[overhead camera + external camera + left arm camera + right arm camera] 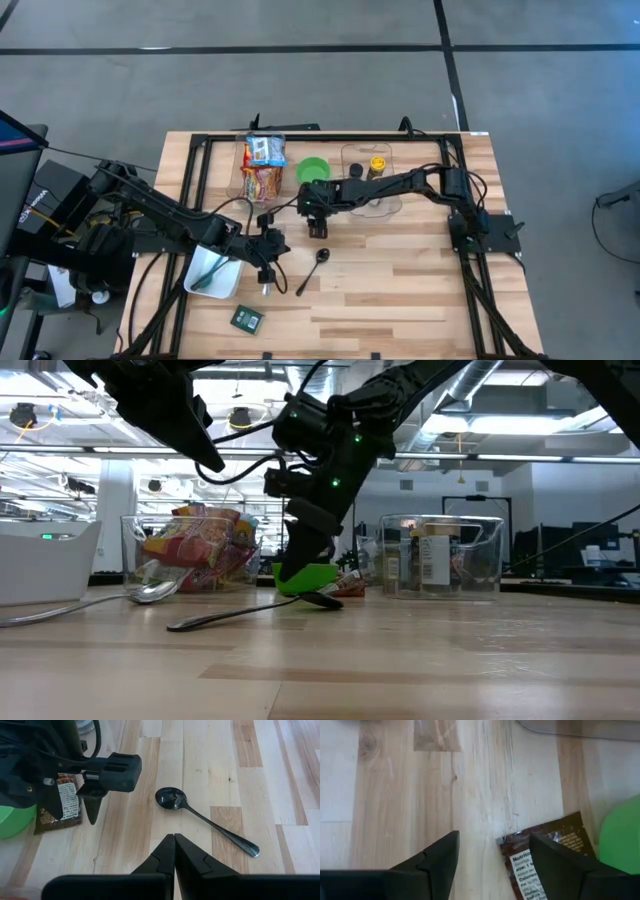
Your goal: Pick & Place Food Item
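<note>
A brown food packet [547, 851] with a white nutrition label lies flat on the wooden table, beside a green bowl [314, 170]. My right gripper [494, 837] stands open right over it, fingers slanting down. The packet's corner shows between the fingers and the rest runs behind one finger [560, 865]. The left wrist view shows the same packet [62, 805] below that gripper. My left gripper [174, 840] is shut on nothing and hangs over the table near a black spoon [175, 799]. My right gripper stands open over the packet's corner [506, 842], coming from above at a slant. One finger covers the packet's edge, and I cannot tell whether it touches it. The packet lies flat on the table.
At the far side stand a clear bin of snack packets [262, 172] and a clear bin with jars [372, 172]. A white bin [212, 272] and a small green packet [246, 319] lie near the left arm. A silver spoon [150, 592] lies on the table.
</note>
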Robot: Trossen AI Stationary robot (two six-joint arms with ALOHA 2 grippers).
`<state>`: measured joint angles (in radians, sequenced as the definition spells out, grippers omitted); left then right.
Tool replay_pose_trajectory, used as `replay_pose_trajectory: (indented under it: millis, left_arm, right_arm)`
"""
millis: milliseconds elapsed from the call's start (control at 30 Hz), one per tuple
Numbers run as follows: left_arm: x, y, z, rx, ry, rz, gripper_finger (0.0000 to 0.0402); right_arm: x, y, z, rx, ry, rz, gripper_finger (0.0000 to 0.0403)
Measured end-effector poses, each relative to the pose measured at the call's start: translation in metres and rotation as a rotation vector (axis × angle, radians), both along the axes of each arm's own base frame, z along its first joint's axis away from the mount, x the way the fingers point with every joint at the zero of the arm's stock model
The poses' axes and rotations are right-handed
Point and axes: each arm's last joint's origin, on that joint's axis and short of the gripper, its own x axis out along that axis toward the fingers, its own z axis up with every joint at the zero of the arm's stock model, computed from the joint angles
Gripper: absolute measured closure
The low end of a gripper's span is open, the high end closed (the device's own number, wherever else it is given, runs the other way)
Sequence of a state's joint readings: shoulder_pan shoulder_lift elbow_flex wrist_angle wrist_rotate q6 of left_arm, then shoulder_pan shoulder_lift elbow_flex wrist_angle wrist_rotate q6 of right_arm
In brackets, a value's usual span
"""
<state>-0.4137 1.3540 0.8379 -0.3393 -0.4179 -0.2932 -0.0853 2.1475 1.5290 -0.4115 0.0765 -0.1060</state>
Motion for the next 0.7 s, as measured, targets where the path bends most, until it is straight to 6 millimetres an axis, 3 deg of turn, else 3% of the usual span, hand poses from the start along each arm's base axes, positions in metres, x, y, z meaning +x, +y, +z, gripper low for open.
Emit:
replay_pose_trajectory:
  millis: [700]
  left_arm:
    - [0.0003, -0.0001, 0.0003, -0.002, -0.004, 0.0, 0.0402]
  right_arm:
    - [-0.0002, -0.0029, -0.0046, -0.049, -0.021, -0.026, 0.0164]
